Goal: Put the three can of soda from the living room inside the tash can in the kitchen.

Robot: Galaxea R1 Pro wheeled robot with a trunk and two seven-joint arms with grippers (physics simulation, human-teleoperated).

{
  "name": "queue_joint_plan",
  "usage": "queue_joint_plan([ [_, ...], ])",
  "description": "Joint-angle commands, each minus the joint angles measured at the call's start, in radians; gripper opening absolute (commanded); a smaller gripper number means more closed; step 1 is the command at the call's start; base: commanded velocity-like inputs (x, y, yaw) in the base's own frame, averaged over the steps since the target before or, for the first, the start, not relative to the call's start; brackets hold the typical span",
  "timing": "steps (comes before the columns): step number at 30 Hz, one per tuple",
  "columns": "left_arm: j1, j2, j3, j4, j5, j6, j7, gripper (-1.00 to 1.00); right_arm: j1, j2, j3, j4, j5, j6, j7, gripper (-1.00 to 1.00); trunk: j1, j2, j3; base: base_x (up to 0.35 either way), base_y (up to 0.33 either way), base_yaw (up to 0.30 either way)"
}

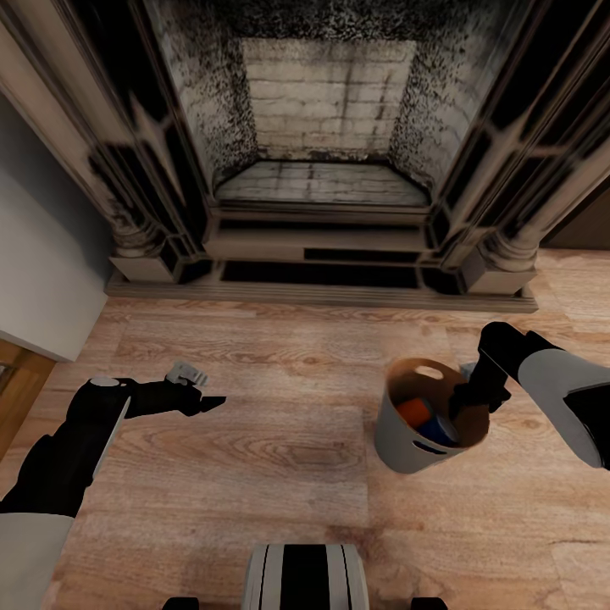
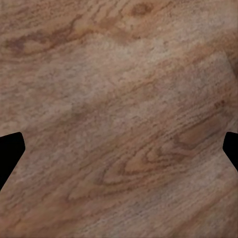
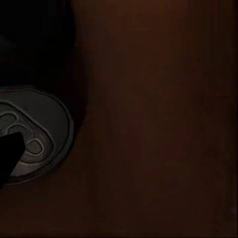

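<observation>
Soda cans, orange and blue, lie inside the trash can on the wood floor; right end effector reaches inside, grip unclear; left end effector spread wide, empty.

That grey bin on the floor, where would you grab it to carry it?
By the rim of the bin, coming from above: it stands upright and tapers downward, so its sides would slip, while the rim has slot handles. The right gripper already reaches in at the rim's far side, beside the cans.
</observation>
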Motion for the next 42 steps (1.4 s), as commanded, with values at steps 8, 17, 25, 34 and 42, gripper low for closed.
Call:
queue_joint_plan([
  [8, 0.000, 0.000, 0.000, 0.000, 0.000, 0.000, 0.000, 1.00, 0.000, -0.001, 0.000, 0.000, 0.000, 0.000, 0.000, 1.00, 0.000, 0.000, 0.000, 0.000, 0.000, 0.000],
  [17, 0.000, 0.000, 0.000, 0.000, 0.001, 0.000, 0.000, 1.00, 0.000, -0.002, 0.001, 0.000, 0.000, 0.000, 0.000, 1.00, 0.000, 0.000, 0.000, 0.000, 0.000, 0.000],
  [25, 0.000, 0.000, 0.000, 0.000, 0.001, 0.000, 0.000, 1.00, 0.000, -0.002, 0.001, 0.000, 0.000, 0.000, 0.000, 1.00, 0.000, 0.000, 0.000, 0.000, 0.000, 0.000],
  [34, 0.000, 0.000, -0.001, 0.000, -0.001, 0.000, 0.000, 1.00, 0.000, -0.002, 0.001, 0.000, 0.000, 0.000, 0.000, 1.00, -0.004, 0.002, 0.031, 0.000, 0.000, 0.000],
  [42, 0.000, 0.000, -0.002, 0.000, -0.001, 0.008, 0.000, 1.00, 0.000, -0.002, 0.001, 0.000, 0.000, 0.000, 0.000, 1.00, -0.007, 0.004, 0.062, 0.000, 0.000, 0.000],
])
